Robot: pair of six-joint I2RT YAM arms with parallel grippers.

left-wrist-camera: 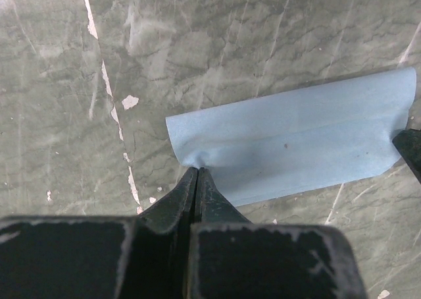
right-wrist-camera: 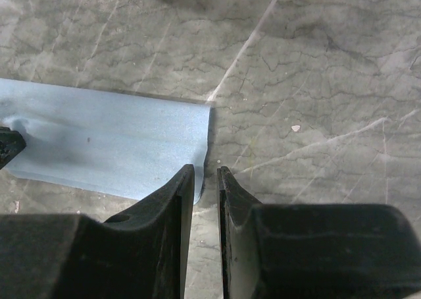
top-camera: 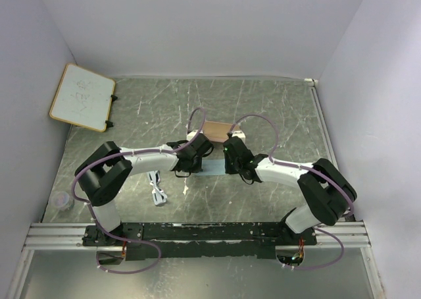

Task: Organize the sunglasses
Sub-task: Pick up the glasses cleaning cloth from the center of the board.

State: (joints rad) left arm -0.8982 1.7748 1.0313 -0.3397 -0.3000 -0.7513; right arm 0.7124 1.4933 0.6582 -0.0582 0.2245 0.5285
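The sunglasses [top-camera: 156, 188], a small white-framed pair, lie on the table left of centre, near the left arm's elbow and away from both grippers. A light blue cloth [left-wrist-camera: 296, 137] lies flat between the two grippers. My left gripper [left-wrist-camera: 197, 169] is shut on the cloth's near left corner, which puckers at the tips. My right gripper [right-wrist-camera: 205, 168] stands slightly open at the cloth's [right-wrist-camera: 112, 141] other end, its edge in line with the gap, and table shows between the fingers. Behind the cloth [top-camera: 214, 168] lies a tan case [top-camera: 217, 128], partly hidden by the wrists.
A small whiteboard [top-camera: 82, 96] leans at the back left corner. A small clear round thing [top-camera: 62, 200] sits by the left edge. White walls close in the table on three sides, and a metal rail [top-camera: 197, 233] carries the arm bases at the front.
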